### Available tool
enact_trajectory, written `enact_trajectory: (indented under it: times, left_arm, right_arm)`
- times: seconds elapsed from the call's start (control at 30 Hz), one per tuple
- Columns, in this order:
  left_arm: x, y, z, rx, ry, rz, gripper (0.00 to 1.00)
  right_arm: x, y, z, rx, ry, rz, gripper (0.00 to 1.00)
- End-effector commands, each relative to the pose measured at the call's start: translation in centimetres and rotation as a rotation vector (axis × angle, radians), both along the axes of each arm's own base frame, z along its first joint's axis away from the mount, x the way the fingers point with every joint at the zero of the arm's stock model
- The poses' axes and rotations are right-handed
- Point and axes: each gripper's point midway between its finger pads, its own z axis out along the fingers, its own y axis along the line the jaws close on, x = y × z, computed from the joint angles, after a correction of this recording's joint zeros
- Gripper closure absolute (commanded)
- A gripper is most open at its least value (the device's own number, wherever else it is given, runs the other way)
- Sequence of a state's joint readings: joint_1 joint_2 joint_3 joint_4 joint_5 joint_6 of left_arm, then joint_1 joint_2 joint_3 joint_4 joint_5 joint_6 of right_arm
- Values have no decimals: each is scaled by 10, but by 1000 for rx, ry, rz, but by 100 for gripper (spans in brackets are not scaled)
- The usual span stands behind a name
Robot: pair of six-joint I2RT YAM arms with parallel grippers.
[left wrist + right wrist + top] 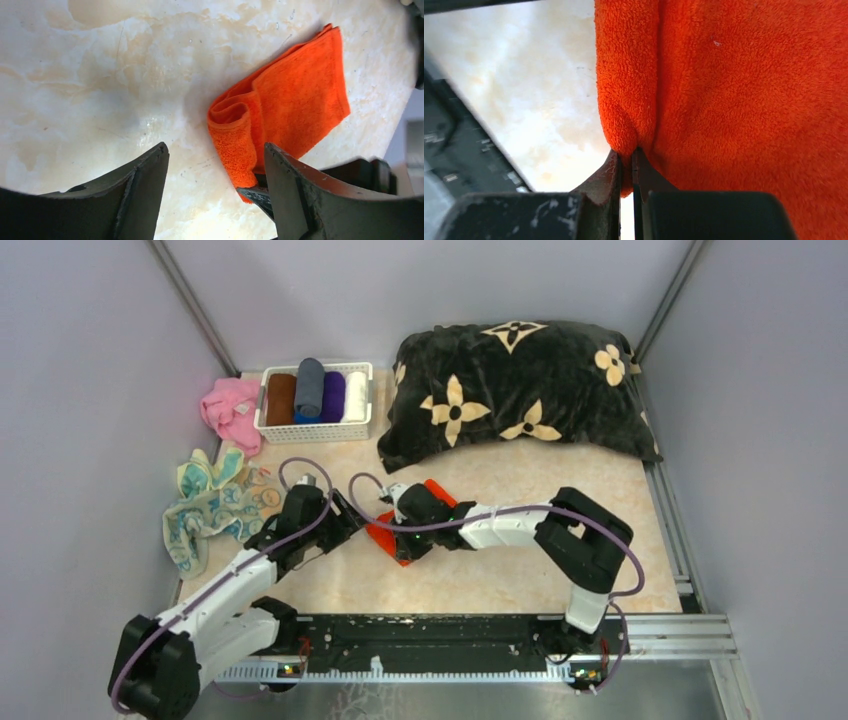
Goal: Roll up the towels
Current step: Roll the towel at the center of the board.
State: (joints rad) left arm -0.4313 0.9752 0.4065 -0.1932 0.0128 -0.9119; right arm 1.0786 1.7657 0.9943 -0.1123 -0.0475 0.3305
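Right gripper [626, 155] first: I had it clamped shut on a fold of the orange-red towel [295, 95], which lay partly rolled on the table [480, 570] just in front of the black cushion [520, 380]. My left gripper [215, 150] stood with its jaws wide apart, the towel's rolled end below and beyond them, gripping nothing.

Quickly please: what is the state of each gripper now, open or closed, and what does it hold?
Left gripper: open, holding nothing.
Right gripper: closed on the folded edge of the orange towel.
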Motion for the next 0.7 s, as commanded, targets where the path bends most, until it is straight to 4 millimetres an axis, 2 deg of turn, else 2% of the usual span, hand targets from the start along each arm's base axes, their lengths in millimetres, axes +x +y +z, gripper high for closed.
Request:
enact_trajectory:
  times: [0.0,0.1,0.23,0.47,0.67]
  left_arm:
    - [-10,8,9,24,-7,-5,24]
    - [-17,3,10,-7,4,-28,25]
    - [-20,-6,7,-59,14,-53,27]
    - [-9,-21,4,-107,17,-86,30]
    - [-7,-29,-15,-92,76,-119,39]
  right_arm:
    - [-45,29,43,375,355,179,100]
    - [-36,28,56,507,480,152,100]
    - [-25,19,60,634,630,92,100]
    - [-19,7,33,635,761,-29,100]
    - [-14,0,14,567,744,-96,100]
